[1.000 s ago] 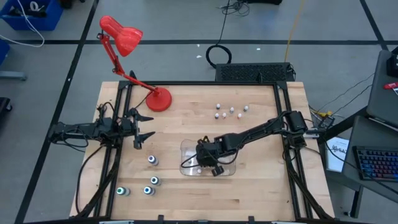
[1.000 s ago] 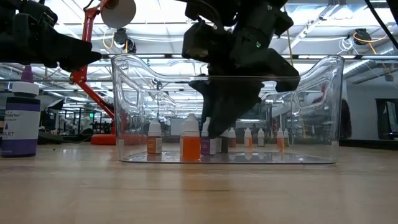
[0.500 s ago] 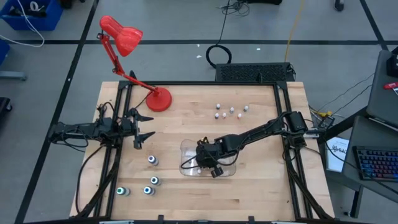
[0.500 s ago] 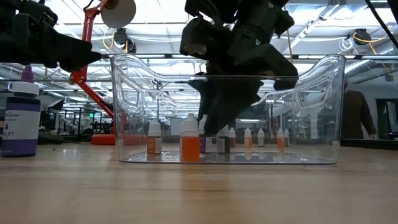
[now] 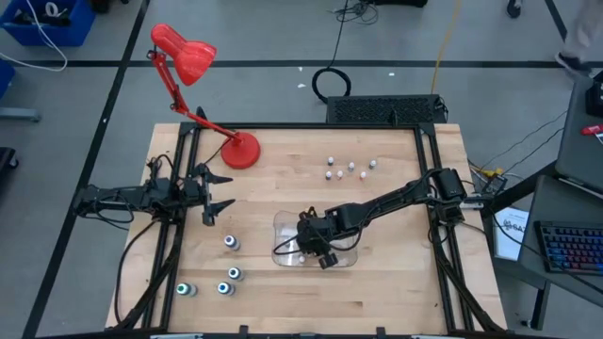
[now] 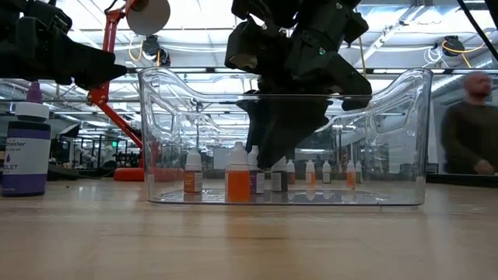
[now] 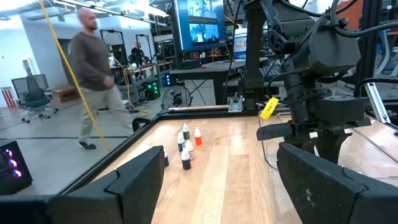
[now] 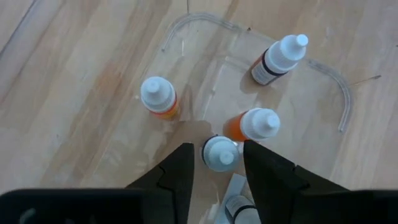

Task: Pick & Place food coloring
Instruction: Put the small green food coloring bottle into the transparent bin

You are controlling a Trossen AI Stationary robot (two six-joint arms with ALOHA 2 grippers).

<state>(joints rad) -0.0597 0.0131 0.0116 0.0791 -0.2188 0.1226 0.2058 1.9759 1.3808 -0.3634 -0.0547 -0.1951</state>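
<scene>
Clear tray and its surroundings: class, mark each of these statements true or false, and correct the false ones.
1. The right end effector is down inside the tray. True.
2. The tray is empty. False: several small bottles stand in it.
3. A group of small bottles stands on the table beyond the tray. True.
4. The left end effector holds a bottle. False: it is open and holds nothing, off at the left of the table.
5. The lamp is blue. False: it is red.
6. The four teal-topped bottles are inside the tray. False: they stand on the bare table left of it.
</scene>
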